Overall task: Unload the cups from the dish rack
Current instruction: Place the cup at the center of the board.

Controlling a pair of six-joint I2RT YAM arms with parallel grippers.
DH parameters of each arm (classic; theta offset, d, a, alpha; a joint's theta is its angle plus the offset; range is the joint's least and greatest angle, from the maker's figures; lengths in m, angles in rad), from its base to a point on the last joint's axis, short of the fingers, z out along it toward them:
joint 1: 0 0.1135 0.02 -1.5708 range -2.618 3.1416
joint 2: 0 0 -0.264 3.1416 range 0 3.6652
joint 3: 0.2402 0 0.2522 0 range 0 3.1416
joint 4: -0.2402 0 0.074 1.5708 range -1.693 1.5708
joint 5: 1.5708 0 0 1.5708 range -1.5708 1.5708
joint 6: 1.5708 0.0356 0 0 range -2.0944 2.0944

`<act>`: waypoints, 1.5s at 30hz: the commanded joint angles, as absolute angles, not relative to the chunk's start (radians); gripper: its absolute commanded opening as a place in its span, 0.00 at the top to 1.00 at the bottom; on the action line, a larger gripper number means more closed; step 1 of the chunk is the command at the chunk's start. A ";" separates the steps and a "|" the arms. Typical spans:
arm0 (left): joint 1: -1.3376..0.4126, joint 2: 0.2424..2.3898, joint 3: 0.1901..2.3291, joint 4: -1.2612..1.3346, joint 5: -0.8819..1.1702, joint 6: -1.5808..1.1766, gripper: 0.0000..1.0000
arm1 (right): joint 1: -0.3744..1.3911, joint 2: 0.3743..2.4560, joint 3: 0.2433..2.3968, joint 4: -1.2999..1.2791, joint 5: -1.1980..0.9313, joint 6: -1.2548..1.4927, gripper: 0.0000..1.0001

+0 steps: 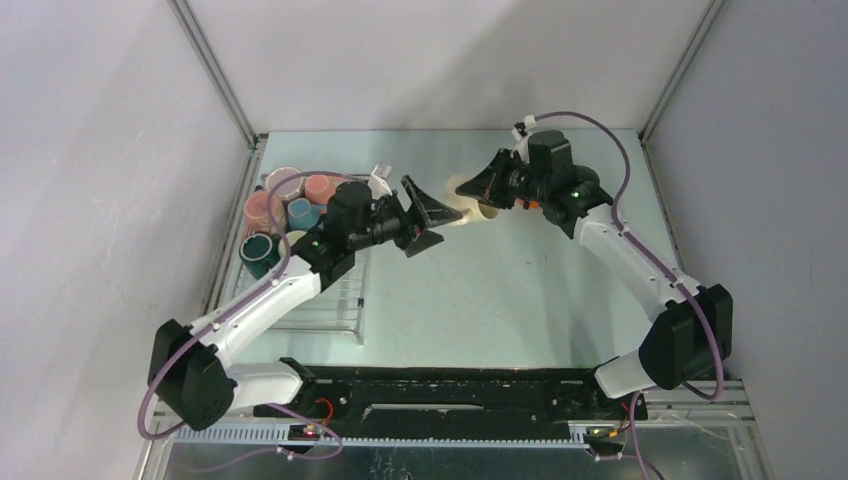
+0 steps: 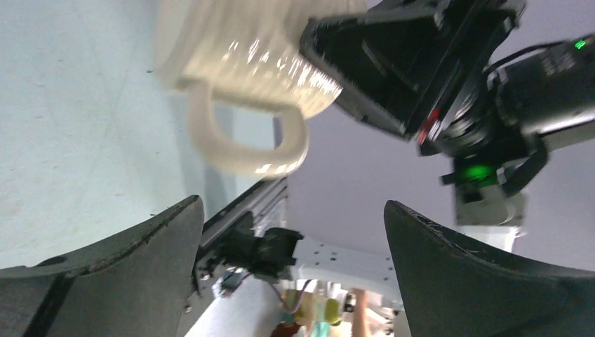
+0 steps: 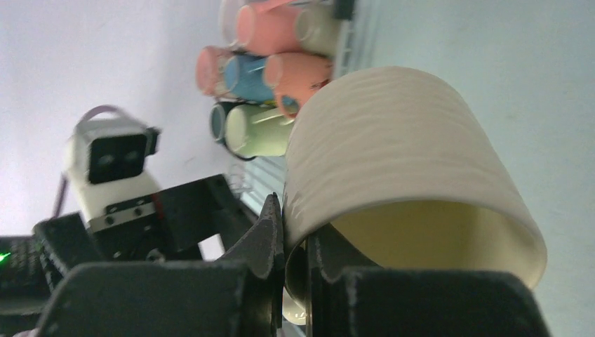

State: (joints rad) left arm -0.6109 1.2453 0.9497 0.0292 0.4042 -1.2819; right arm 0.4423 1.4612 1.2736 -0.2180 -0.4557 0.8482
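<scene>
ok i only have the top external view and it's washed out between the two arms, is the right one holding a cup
observer: yes, the right wrist view shows the right fingers pinched on the wall of a cream ribbed ceramic cup, one outside the rim and one inside.
operator: and the left fingers, are they on it too
observer: no, the left wrist view shows the left fingers spread wide, with the cup's looped handle beyond them and untouched.

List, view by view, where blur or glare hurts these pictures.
Left wrist: the cream mug is blurred, with glare streaks. Right wrist: that mug is sharp, the racked cups behind soft. Top external: sharp overall, the mug washed out bright.
</scene>
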 commanded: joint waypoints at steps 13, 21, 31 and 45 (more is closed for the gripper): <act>-0.617 1.027 1.109 -0.458 0.274 -0.733 0.00 | 0.381 1.957 2.099 -0.827 -0.098 0.173 1.00; -0.633 0.941 1.080 -0.502 0.232 -0.693 0.00 | 0.359 2.212 2.304 -0.860 -0.113 0.014 1.00; -0.633 0.940 1.090 -0.555 0.205 -0.661 0.00 | 0.353 2.385 2.427 -0.874 -0.096 -0.068 1.00; -0.633 0.987 1.111 -0.573 0.192 -0.645 0.00 | 0.376 2.463 2.445 -0.922 -0.026 -0.138 1.00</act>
